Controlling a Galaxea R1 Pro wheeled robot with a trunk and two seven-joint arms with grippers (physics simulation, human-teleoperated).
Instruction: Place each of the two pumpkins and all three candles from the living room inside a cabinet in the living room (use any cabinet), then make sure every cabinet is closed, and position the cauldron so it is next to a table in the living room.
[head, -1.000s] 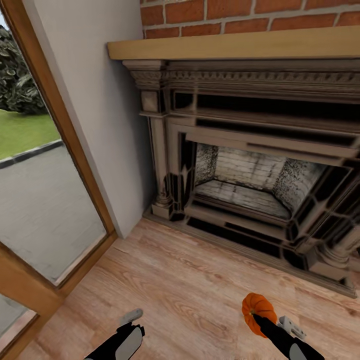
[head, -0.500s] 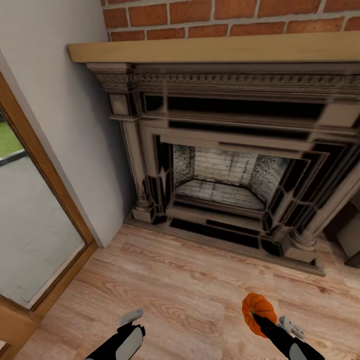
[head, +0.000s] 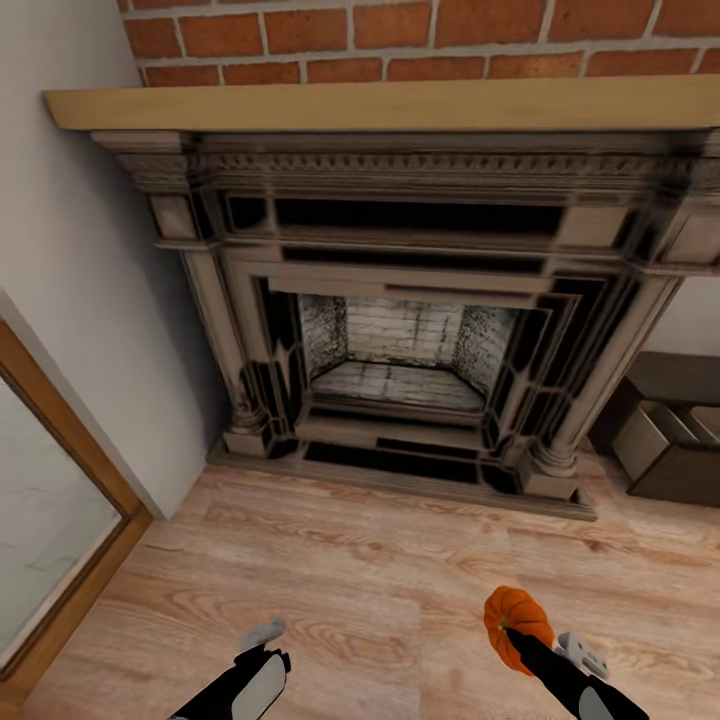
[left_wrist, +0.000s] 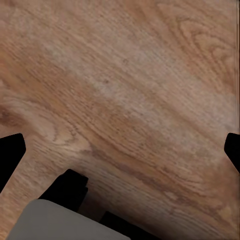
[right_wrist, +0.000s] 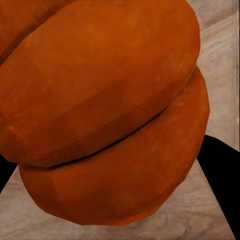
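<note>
A bright-orange ribbed pumpkin (head: 517, 626) is held by the right end effector (head: 515, 632) low at the right of the head view, above the wooden floor (head: 380, 580). In the right wrist view the pumpkin (right_wrist: 107, 107) is pressed close to the camera, its broad orange lobes seen between the two dark fingers (right_wrist: 220, 165), which are clenched on it; pale floorboards (right_wrist: 220, 55) are seen past its edge.

The left end effector (head: 262, 640) is seen low at the left of the head view, with nothing between its fingers. In the left wrist view its dark fingertips (left_wrist: 11, 155) are set far apart at the two sides of the picture, so it is released, and bare wood-grain floor (left_wrist: 130, 95) is seen between them.

Ahead of the robot a carved fireplace surround (head: 400, 300) in grey-beige and black is stood against a red brick wall (head: 420, 35). A pale wooden mantel shelf (head: 380, 105) is laid across its top, and a firebox (head: 395, 355) lined with whitish brick is seen in its middle. Its column bases are set on the floor.

At the left a plain grey wall (head: 70, 280) is met by a wooden door frame (head: 70, 470) with glass (head: 40, 530) in it. At the right edge, just beside the fireplace, part of the dark-brown cabinet (head: 670, 440) is seen, with one drawer pulled out and its pale wood inside shown. The pumpkin is well apart from the cabinet
</note>
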